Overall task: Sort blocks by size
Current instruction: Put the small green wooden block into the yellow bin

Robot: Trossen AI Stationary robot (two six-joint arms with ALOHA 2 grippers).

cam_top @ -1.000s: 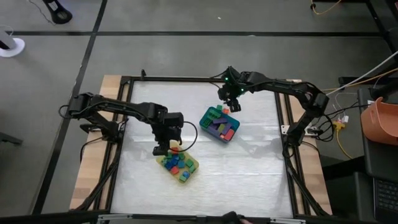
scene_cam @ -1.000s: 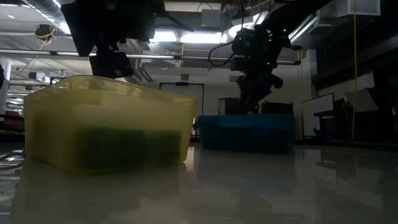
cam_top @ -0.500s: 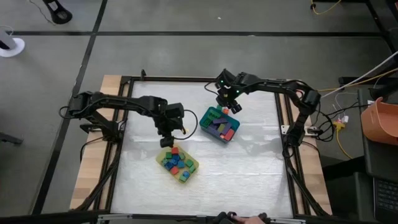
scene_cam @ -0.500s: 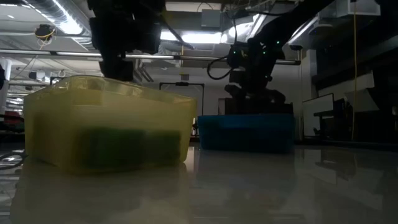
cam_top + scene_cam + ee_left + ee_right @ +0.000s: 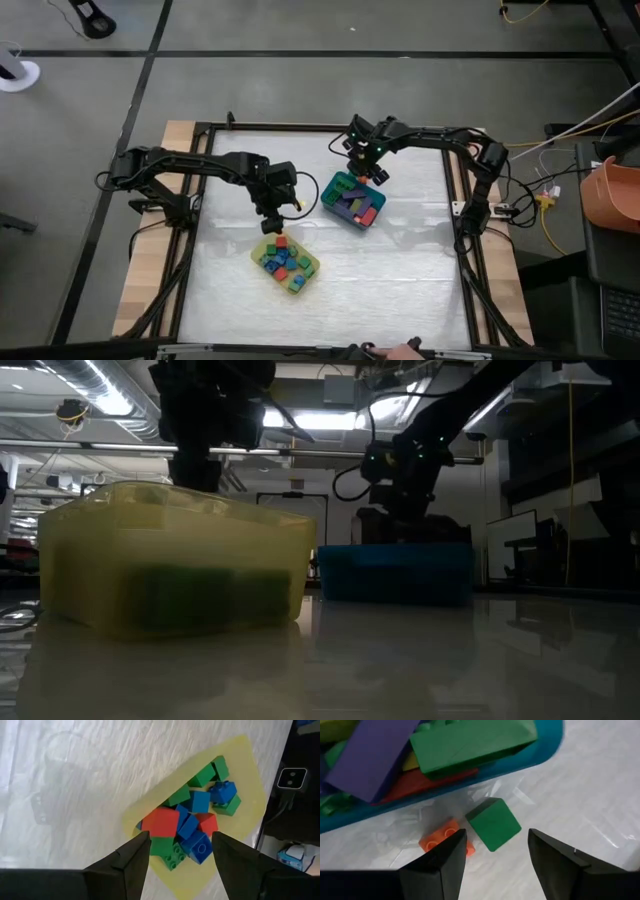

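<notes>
The yellow tray (image 5: 305,272) holds several short blocks, green, blue and red (image 5: 192,827). My left gripper (image 5: 270,218) is open and empty just above the tray's far left corner; its fingers frame the tray in the left wrist view (image 5: 180,852). The teal-blue tray (image 5: 331,190) holds longer bars, purple, green, red and yellow (image 5: 470,742). My right gripper (image 5: 366,166) is open and empty above the table, by that tray's far corner. Below it a green cube (image 5: 493,824) and a small orange brick (image 5: 446,841) lie on the table beside the tray wall.
Both trays stand mid-table on the white sheet (image 5: 400,270), the yellow one nearer the front, the teal one (image 5: 395,572) behind and to the right. A dark frame (image 5: 200,200) rims the table. Bare sheet lies to the front, right and far left.
My left gripper has drawn back from over the yellow tray toward the table's far edge, and has stayed at about the same height. A red block now shows on top of the pile where it stood. My right gripper has moved lower by the teal tray.
</notes>
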